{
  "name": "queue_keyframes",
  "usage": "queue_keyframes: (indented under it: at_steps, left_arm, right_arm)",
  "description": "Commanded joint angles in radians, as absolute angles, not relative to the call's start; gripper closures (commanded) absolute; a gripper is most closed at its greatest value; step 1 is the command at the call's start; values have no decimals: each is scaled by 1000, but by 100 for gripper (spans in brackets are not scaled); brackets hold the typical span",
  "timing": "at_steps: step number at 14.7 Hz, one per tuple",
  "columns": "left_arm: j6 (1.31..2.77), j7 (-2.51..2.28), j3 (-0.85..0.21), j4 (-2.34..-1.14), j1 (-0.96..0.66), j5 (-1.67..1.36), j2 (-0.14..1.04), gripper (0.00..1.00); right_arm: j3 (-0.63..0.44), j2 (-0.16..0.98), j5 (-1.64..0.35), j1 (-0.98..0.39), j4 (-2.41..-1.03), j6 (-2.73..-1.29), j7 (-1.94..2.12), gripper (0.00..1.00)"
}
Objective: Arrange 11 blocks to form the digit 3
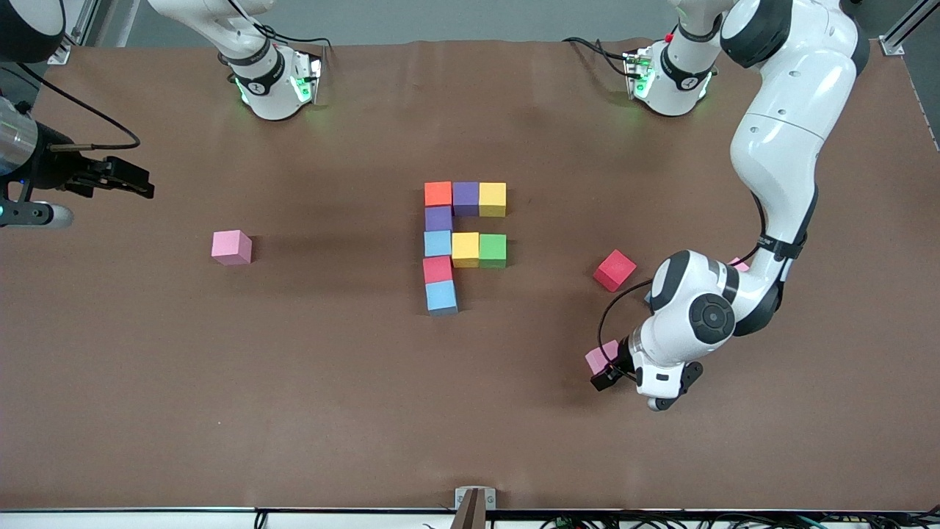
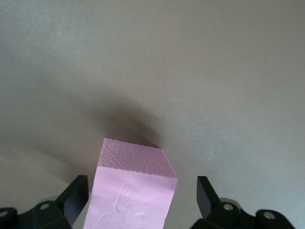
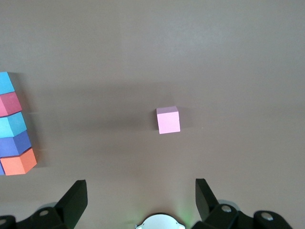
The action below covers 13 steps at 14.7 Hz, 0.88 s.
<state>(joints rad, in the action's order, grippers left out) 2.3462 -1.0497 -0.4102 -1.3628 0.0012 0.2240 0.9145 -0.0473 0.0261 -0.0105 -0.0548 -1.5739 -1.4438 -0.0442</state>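
Grasping step: your left tool (image 1: 604,373) wide, straddling pink block (image 2: 136,186) near front bench edge. Centre it, lower, close squarely. Right tool (image 3: 138,200) wide, waiting over right arm's bench end.

Blocks (image 1: 465,246): over a dozen visible; three pink.

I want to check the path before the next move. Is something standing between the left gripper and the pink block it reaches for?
Nothing visible does. The left gripper is open, with the pink block already sitting between its fingers, one finger on each side with bare table around. The right gripper waits open near the right arm's end of the table.
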Motion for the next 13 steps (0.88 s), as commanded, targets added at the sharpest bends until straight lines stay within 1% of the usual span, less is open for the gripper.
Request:
queue_keyframes:
  at_steps: [1, 2, 3, 5, 7, 9, 12, 13]
  left_arm:
    - [2374, -1025, -410, -1335, -12, 201, 949, 3]
    - [2382, -1026, -408, -1335, -14, 201, 953, 7]
    - [2385, -1029, -408, -1335, -15, 201, 957, 14]
    - [2387, -1040, -410, -1335, -23, 201, 957, 38]
    - [2385, -1074, -410, -1335, -37, 201, 953, 62]
    - [2373, -1083, -413, -1335, -43, 199, 942, 81]
    - [2326, -1144, -413, -1335, -80, 180, 925, 100]
    - [2306, -1190, -413, -1335, -84, 173, 913, 100]
  right_arm:
    - [-29, 6, -6, 10, -1569, -1450, 3, 0]
    - [-29, 9, -9, 32, -1569, -1460, 30, 0]
    - [-29, 9, -9, 37, -1569, -1482, 40, 0]
    - [-29, 9, -6, 38, -1557, -1511, 28, 0]
    - [-34, 8, -9, 76, -1501, -1502, 31, 0]
    - [-34, 8, -11, 100, -1480, -1502, 37, 0]
    - [-32, 14, -9, 101, -1428, -1500, 40, 0]
    - [-32, 17, -9, 100, -1422, -1500, 40, 0]
